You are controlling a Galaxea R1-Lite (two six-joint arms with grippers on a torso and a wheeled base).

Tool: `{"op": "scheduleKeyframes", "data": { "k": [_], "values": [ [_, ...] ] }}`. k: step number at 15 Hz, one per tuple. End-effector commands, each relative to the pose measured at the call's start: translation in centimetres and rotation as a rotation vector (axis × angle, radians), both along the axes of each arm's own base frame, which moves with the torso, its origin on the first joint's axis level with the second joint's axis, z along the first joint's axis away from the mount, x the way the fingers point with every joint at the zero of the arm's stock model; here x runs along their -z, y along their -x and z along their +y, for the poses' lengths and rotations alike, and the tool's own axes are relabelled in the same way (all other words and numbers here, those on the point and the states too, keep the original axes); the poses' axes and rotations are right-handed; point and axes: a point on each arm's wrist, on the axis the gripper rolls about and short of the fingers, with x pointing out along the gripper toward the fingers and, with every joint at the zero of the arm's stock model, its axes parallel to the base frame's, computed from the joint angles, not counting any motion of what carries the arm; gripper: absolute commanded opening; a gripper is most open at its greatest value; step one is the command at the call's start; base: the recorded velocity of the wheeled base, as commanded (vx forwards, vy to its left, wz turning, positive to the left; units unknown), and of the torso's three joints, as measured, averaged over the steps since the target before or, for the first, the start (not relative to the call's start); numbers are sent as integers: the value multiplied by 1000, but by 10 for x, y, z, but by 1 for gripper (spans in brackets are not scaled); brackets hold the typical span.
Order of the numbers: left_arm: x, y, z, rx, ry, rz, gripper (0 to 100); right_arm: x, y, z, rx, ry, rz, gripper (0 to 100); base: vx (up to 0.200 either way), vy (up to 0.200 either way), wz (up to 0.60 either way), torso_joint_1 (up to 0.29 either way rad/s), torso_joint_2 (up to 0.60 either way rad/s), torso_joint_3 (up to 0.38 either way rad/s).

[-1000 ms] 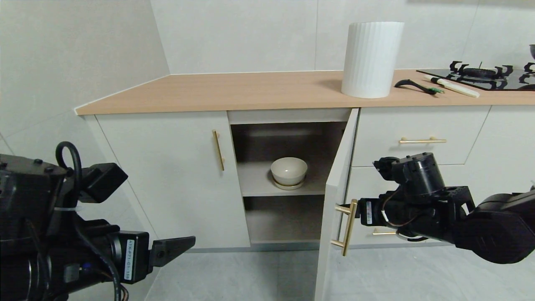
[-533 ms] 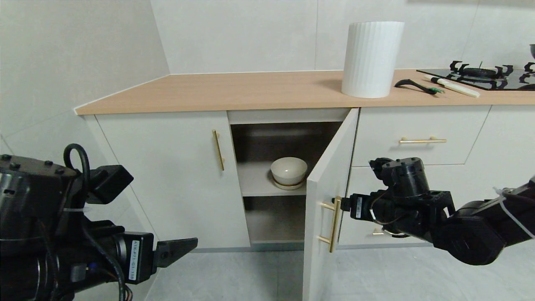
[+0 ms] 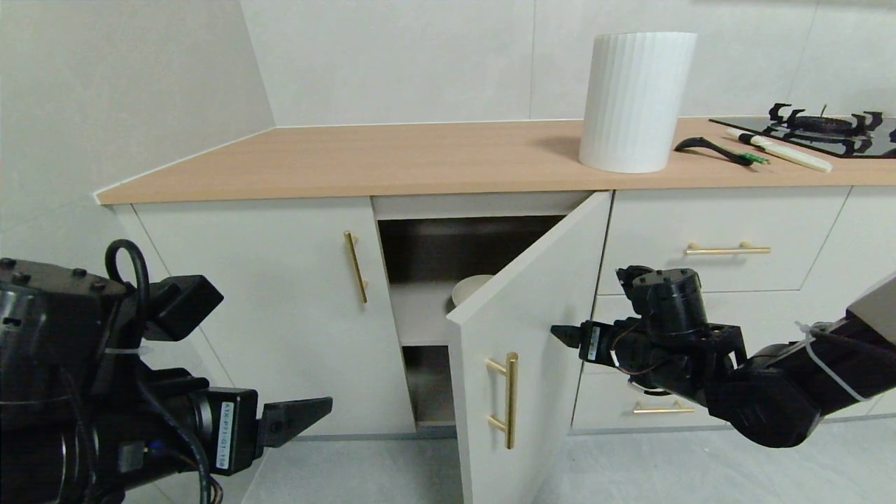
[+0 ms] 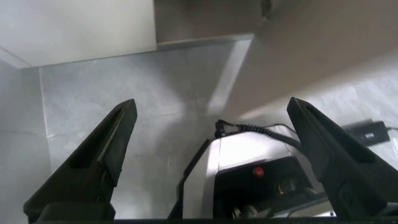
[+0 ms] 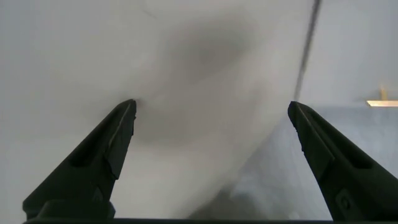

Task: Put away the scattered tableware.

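A pale, round bowl (image 3: 467, 288) sits upright on the upper shelf (image 3: 420, 308) of the cupboard, with all but its left side hidden behind the half-open door (image 3: 532, 336). On the tabletop (image 3: 392, 157), a black spoon (image 3: 703, 145) lies flat just beside the white ribbed cylinder (image 3: 635, 101). A long, pale stick-like utensil (image 3: 784, 152) lies next to it, with a green bit by the spoon's right end.

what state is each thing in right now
right cabinet door, half open
left cabinet door, shut
top drawer, shut
bowl, on the shelf, mostly hidden by the door
white canister, upright on the counter
left claw, open
right claw, open
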Motion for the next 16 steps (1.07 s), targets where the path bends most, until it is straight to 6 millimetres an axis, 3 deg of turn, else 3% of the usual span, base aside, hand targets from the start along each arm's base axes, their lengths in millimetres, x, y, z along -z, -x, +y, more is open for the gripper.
{"op": "scheduleKeyframes", "data": {
  "k": [1, 10, 16],
  "values": [
    [0, 0, 0, -1, 0, -1, 100, 8, -4, 2, 3, -3, -2, 100, 0, 0, 0, 0, 0, 0],
    [-1, 2, 1, 2, -1, -5, 100, 17, -20, 11, 62, -96, -26, 100, 0, 0, 0, 0, 0, 0],
    [0, 2, 1, 3, -2, -4, 100, 43, -45, 22, 151, -128, -64, 100, 0, 0, 0, 0, 0, 0]
  ]
}}
